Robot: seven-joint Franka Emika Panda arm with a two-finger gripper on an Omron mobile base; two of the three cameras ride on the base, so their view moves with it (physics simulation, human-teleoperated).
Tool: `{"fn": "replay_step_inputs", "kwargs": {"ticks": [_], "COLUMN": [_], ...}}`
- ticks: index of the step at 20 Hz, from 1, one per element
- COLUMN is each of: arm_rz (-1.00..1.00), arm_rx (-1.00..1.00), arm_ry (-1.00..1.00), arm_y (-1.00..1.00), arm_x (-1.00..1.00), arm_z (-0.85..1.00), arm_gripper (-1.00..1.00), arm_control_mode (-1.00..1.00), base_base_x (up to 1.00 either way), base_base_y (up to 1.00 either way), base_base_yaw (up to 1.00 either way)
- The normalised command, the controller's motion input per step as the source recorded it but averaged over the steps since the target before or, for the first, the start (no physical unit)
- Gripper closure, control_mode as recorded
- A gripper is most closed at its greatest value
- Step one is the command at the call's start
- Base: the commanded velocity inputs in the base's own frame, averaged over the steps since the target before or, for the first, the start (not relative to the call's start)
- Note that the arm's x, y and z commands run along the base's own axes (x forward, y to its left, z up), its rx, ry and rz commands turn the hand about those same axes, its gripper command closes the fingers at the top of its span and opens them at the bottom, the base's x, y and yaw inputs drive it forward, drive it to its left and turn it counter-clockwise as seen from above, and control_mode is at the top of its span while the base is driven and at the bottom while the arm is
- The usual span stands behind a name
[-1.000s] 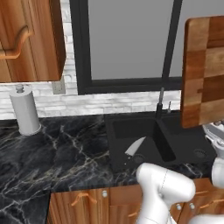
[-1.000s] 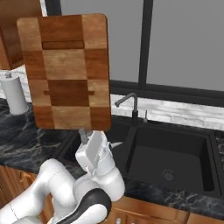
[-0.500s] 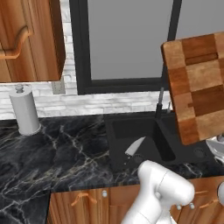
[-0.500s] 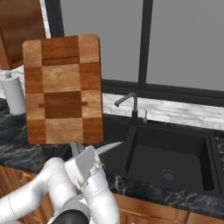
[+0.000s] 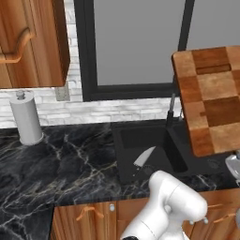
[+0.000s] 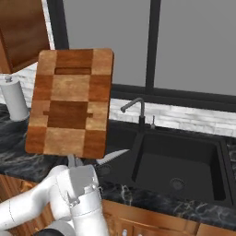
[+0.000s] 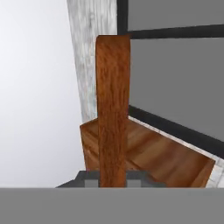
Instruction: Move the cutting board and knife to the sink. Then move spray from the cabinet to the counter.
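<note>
Board in hand.
My gripper [image 7: 112, 181] clamps the cutting board [image 6: 70, 103] upright; knife [image 5: 144, 157] lies in sink [image 6: 184, 162].

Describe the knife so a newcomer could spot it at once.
Start at the black sink under the dark-framed window, set into the black marble counter. The knife lies in the basin's left part, seen from the left base view. Its wide, pointed, pale grey blade stands out against the dark basin.

The cutting board [image 5: 213, 98] ran off the right edge; the knife's [image 6: 112, 156] handle was hard to see against the black basin.
</note>
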Motion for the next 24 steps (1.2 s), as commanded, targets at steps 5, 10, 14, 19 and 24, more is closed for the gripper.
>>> {"fn": "replay_step_inputs", "kwargs": {"ticks": [5,10,14,19,24], "arm_rz": [-0.07,0.00,0.00,0.00,0.00], "arm_rx": [0.00,0.00,0.00,0.00,0.00], "arm_ry": [0.48,0.41,0.27,0.22,0.29], "arm_y": [0.02,0.04,0.00,0.05,0.05], "arm_x": [-0.02,-0.07,-0.13,-0.20,-0.15], "arm_z": [-0.01,0.00,0.00,0.00,0.00], "arm_gripper": [1.00,1.00,1.00,1.00,1.00], "arm_control_mode": [-1.00,-1.00,-1.00,-1.00,-1.00], "base_base_x": [0.00,0.00,0.00,0.00,0.00], "base_base_y": [0.00,0.00,0.00,0.00,0.00], "base_base_yaw": [0.00,0.00,0.00,0.00,0.00]}}
